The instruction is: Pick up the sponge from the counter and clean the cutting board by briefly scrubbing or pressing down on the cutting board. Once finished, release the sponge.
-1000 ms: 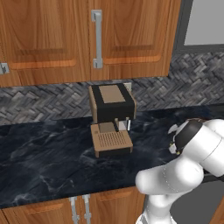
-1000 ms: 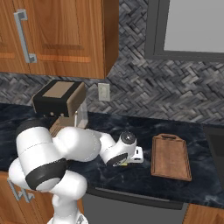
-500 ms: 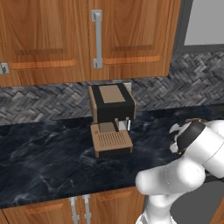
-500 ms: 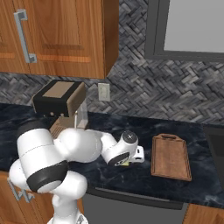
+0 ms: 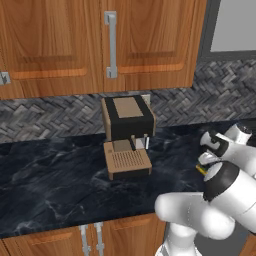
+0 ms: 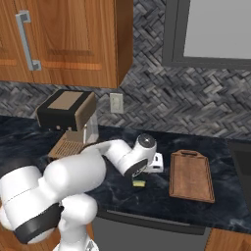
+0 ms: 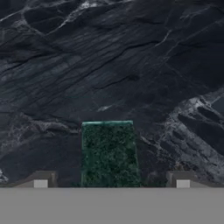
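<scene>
Sponge (image 7: 109, 153) near end cut off.

Lying flat on the counter (image 6: 162, 198), near its front edge: the sponge (image 6: 139, 183). Just right of it, also flat on the counter, apart from it: the cutting board (image 6: 191, 175). Well to the left, back by the tiled wall (image 6: 147, 103): the coffee machine (image 6: 67, 120), under the wall cabinets (image 6: 68, 39).
</scene>
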